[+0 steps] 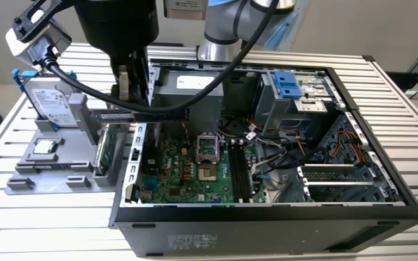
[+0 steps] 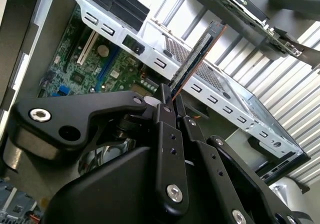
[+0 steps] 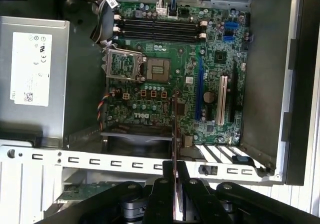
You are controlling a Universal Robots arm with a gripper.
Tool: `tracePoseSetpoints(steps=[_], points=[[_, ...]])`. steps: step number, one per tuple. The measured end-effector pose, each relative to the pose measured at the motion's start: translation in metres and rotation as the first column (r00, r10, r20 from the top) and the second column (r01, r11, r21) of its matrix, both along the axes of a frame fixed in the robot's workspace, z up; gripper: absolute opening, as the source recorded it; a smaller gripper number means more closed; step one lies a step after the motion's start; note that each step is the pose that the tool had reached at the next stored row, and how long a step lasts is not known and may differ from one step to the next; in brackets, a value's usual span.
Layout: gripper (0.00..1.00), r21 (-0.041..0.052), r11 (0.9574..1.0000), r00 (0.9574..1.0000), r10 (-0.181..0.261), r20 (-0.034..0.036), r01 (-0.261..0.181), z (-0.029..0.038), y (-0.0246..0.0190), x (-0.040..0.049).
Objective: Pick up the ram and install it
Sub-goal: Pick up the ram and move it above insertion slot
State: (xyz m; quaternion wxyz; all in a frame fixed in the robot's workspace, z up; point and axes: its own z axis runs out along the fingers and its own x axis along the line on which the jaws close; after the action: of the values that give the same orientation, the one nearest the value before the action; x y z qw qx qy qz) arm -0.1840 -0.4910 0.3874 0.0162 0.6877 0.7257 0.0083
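Over the computer case [image 1: 267,225] wall on the exterior view's left, the gripper [image 2: 171,100] is clamped narrow on the middle of the ram [image 2: 197,59], held clear above the motherboard [image 3: 165,74]. The memory slots [image 3: 157,29] lie by the board's opposite edge. Judgement: the stick should be squared to an empty slot, its notch matched, and pressed evenly.

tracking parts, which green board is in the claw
The ram: the long thin stick clamped in the claw. The wider card stands in the grey rack; the motherboard lies in the case.
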Motion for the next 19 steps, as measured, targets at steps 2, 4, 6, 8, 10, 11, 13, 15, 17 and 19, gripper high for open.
tracePoseSetpoints(steps=[2,4,6,8,10,11,13,15,17,19], points=[[0.00,0.0000,1.0000,1.0000,0.000,0.0000,0.000,0.0000,0.0000,0.0015],[0.00,0.0000,1.0000,1.0000,0.000,0.0000,0.000,0.0000,0.0000,0.0030],[0.00,-0.0001,1.0000,1.0000,0.000,0.0000,0.000,0.0000,0.0000,0.0047],[0.00,0.0001,1.0000,1.0000,0.000,0.0000,0.000,0.0000,0.0000,0.0063],[0.00,0.0000,1.0000,1.0000,0.000,0.0000,0.000,0.0000,0.0000,0.0080],[0.00,0.0001,1.0000,1.0000,0.000,0.0001,0.000,-0.0001,0.0000,0.0088],[0.00,0.0001,1.0000,1.0000,0.000,0.0001,0.000,0.0000,0.0000,0.0105],[0.00,0.0000,1.0000,1.0000,0.000,0.0000,0.000,0.0000,0.0000,0.0121],[0.00,0.0000,1.0000,1.0000,0.000,0.0000,0.000,0.0000,0.0000,0.0137],[0.00,0.0000,1.0000,1.0000,0.000,0.0000,0.000,0.0000,0.0000,0.0154]])
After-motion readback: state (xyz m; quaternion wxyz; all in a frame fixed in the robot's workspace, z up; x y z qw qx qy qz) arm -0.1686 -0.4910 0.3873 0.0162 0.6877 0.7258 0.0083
